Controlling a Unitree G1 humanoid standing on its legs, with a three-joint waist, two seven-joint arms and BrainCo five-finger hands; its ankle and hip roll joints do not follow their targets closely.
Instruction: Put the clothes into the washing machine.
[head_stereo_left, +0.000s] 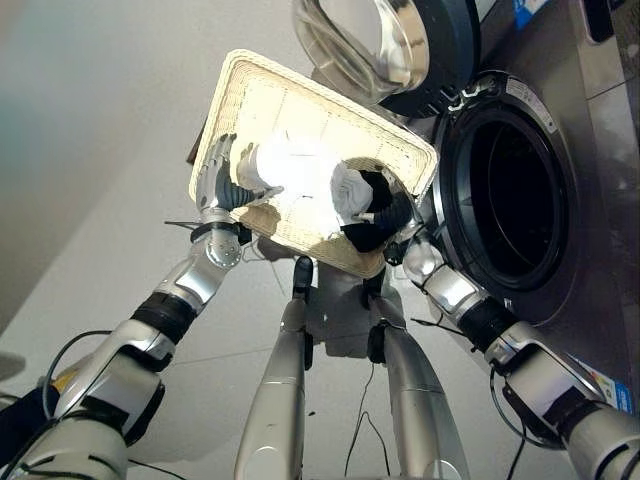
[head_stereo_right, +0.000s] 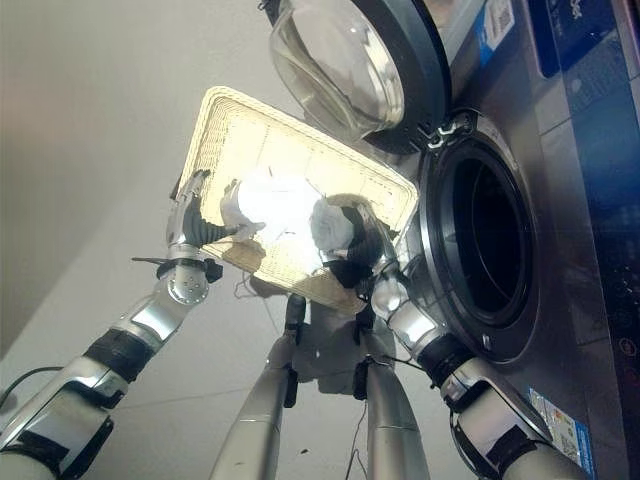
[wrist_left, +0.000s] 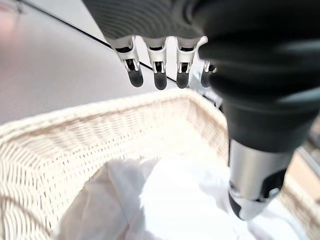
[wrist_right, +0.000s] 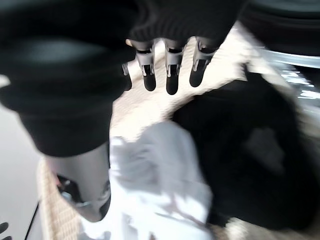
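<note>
Two hands over one wicker basket (head_stereo_left: 270, 95), resting beside the washing machine (head_stereo_left: 585, 200). My left hand (head_stereo_left: 222, 180) is open over the basket's left side, fingers extended, thumb inside. My right hand (head_stereo_left: 395, 222) is open over the clothes at the right side, just beside the drum opening (head_stereo_left: 515, 200).

Inside the basket: white clothes (head_stereo_left: 290, 165) bunched near my left thumb, more white cloth (wrist_right: 160, 170) and a black garment (wrist_right: 250, 160) by my right hand. All still in the basket.

The machine's door (head_stereo_right: 350, 60) is swung open above the basket's far rim. The basket's right corner sits close to the drum's rim. Bare floor (head_stereo_left: 80, 150) lies open to the left.
</note>
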